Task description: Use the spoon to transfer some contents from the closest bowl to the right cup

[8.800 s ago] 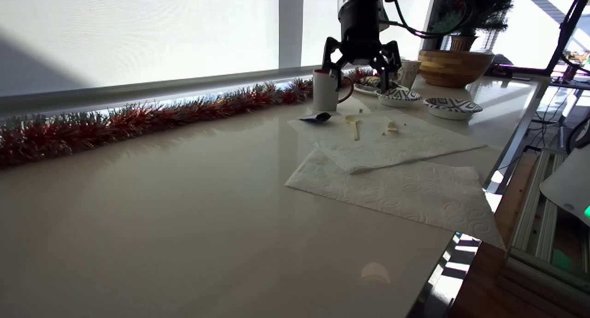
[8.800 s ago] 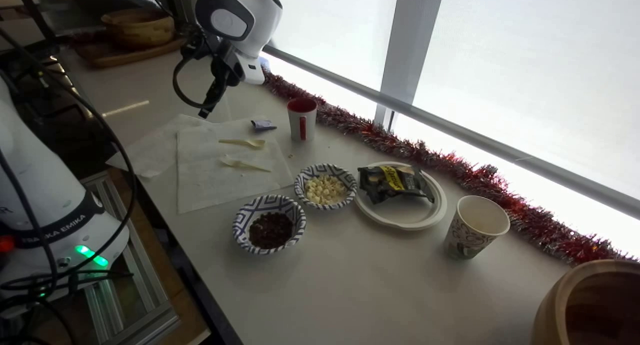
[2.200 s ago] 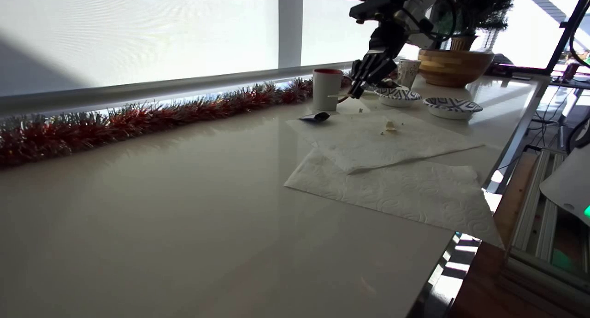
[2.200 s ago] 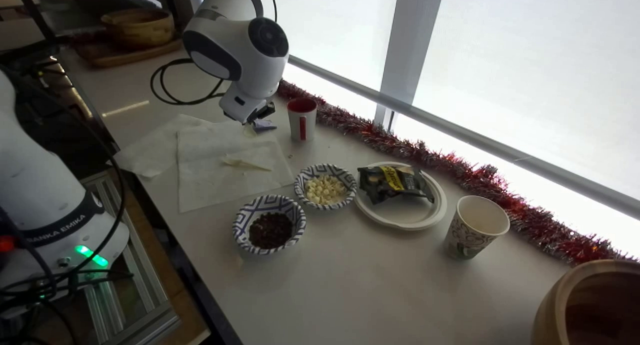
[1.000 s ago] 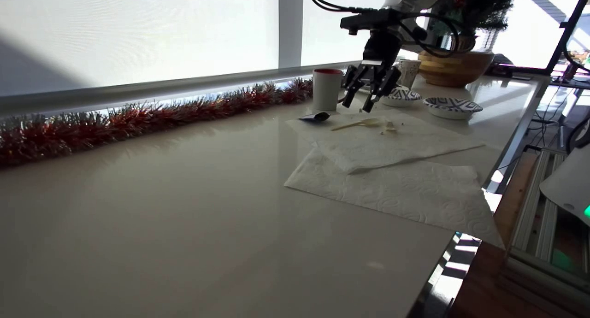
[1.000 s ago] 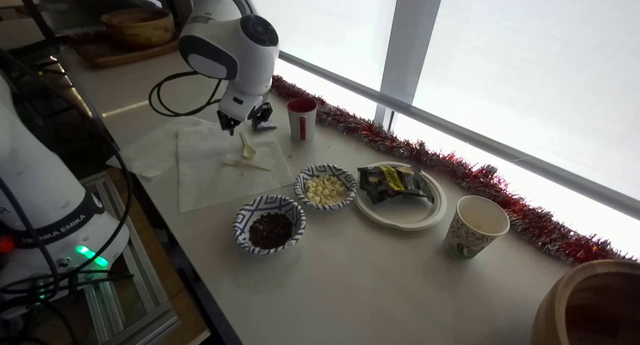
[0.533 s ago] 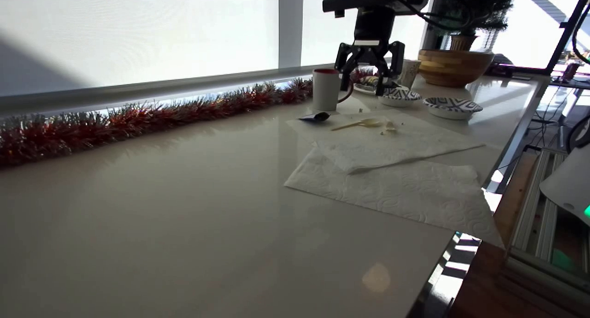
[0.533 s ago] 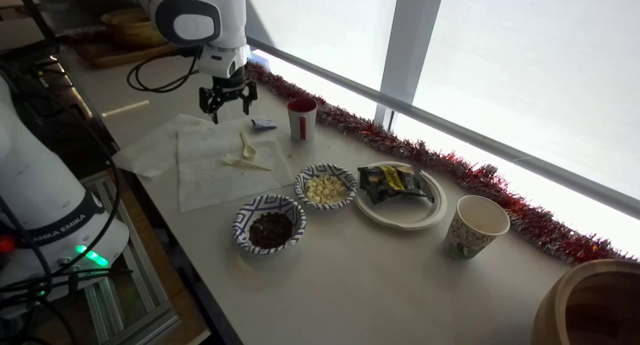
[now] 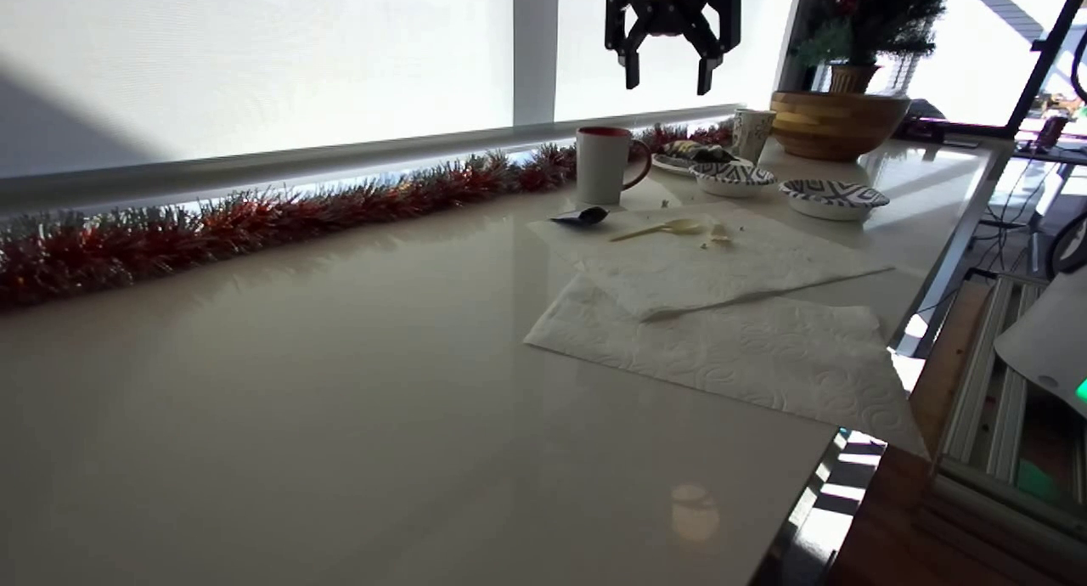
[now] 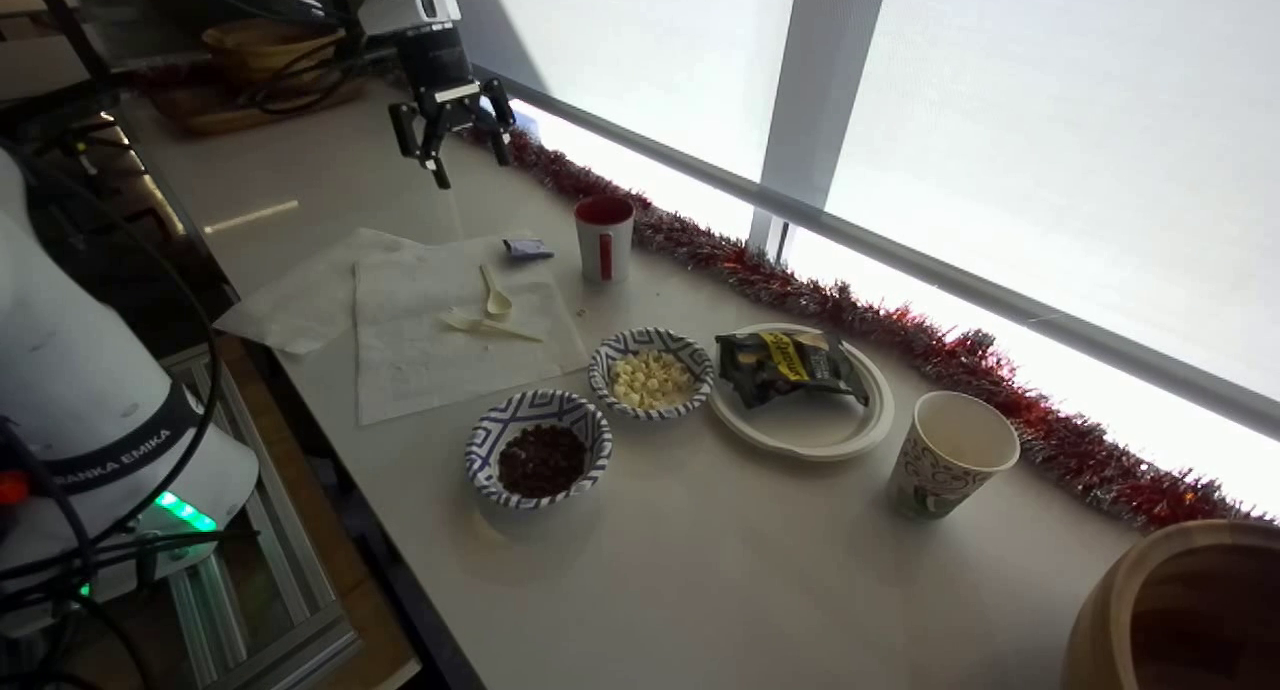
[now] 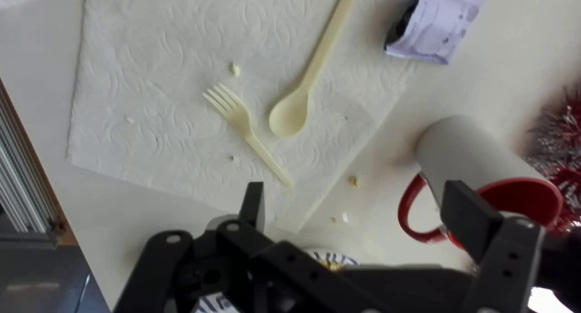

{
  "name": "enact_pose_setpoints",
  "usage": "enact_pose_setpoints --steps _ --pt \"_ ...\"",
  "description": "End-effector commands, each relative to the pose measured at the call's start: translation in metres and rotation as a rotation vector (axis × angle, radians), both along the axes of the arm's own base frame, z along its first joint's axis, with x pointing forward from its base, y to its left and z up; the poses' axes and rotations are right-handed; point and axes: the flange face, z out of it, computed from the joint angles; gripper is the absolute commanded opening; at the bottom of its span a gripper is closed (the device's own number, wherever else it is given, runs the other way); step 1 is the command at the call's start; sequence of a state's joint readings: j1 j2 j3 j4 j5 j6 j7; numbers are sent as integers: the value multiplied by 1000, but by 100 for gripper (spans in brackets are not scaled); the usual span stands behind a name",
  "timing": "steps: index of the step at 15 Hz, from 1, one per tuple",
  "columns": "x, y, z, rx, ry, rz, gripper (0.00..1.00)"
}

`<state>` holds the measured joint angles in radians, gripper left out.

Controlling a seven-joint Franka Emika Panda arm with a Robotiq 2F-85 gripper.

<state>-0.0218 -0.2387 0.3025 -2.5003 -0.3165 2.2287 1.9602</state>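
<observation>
In an exterior view, the gripper hangs empty, jaws wide apart; below it lies the spoon, lower still the bowl of dark bits; down and right of the gripper stand the red-handled mug, the pale-filled bowl and, farthest, the paper cup.

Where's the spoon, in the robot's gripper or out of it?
Out: the spoon lies on the paper towel, and in both exterior views the gripper hangs open, holding nothing.

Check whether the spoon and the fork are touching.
Apart. The wrist view shows it: a bare strip of paper towel lies between the bowl end of the spoon and the fork.
</observation>
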Motion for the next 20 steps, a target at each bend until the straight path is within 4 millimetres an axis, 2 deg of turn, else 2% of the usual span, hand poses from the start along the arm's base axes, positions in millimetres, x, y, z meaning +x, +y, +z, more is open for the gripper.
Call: enact_pose_setpoints --steps 1,6,8,14,18,20 --pt "2 -1 3 -53 -3 26 100" --pt "4 -3 -1 -111 8 61 100" --pt "-2 -2 -7 -185 -22 27 100" --pt "-35 16 -55 -225 36 -205 100" --pt "-39 24 -90 -204 -37 -220 100" --pt "-33 27 -103 -203 -89 -176 100"
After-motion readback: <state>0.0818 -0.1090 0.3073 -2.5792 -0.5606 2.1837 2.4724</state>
